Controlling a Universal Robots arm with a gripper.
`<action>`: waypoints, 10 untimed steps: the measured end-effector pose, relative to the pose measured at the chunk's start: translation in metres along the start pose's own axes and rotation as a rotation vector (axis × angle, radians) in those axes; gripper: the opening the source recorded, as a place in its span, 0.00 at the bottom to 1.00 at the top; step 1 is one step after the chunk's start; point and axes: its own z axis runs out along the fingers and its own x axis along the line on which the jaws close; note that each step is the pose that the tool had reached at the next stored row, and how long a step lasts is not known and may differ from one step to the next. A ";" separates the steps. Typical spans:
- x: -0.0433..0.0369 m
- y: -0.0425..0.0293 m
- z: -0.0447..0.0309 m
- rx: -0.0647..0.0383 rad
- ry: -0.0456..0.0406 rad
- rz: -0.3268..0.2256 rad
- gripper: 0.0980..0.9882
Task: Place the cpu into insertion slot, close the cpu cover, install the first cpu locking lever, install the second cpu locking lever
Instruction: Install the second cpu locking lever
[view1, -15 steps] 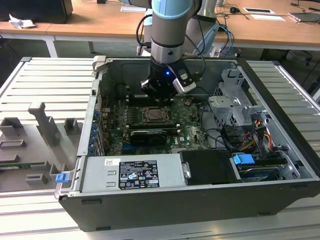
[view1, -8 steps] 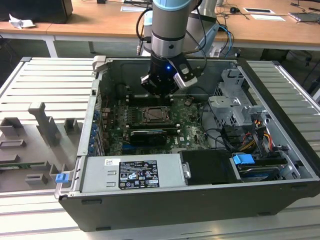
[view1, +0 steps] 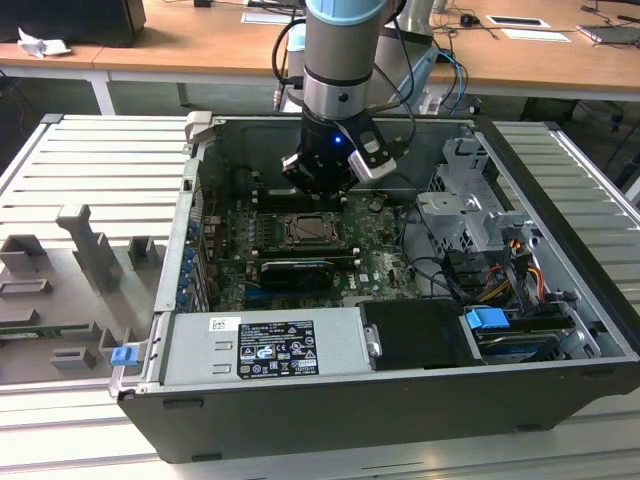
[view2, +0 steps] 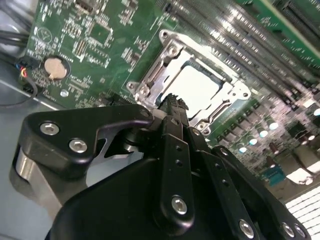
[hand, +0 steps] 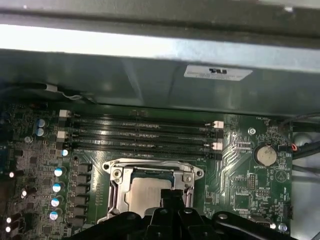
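Jaws look pressed together: in the second wrist view the gripper ends in one narrow black tip with no gap showing, nothing pinched, hanging just over the near edge of the cpu cover.

Gripper body blocks the lower half of that frame, so the socket's near side is hidden. In the first wrist view the black linkages cut off the bottom of the socket, and the tip overlaps the cpu.

Cpu is in the insertion slot, frame centre-bottom: flat, pale silvery-beige top, square. Cover is a silver frame lying down around it, chip visible through the cut-out. Can't tell whether the locking levers are latched.

Exterior view: gripper sits in the upper centre of the frame, above the socket in the open computer case. Socket detail is hard to make out there.

Memory slots run just above the socket in the first wrist view; coin cell at right.
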 end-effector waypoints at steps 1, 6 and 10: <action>0.0003 -0.0046 -0.0001 0.000 0.0000 0.000 0.01; 0.0007 -0.0093 0.0007 0.000 -0.0001 0.002 0.01; 0.0006 -0.0095 -0.0037 0.000 -0.0006 0.007 0.01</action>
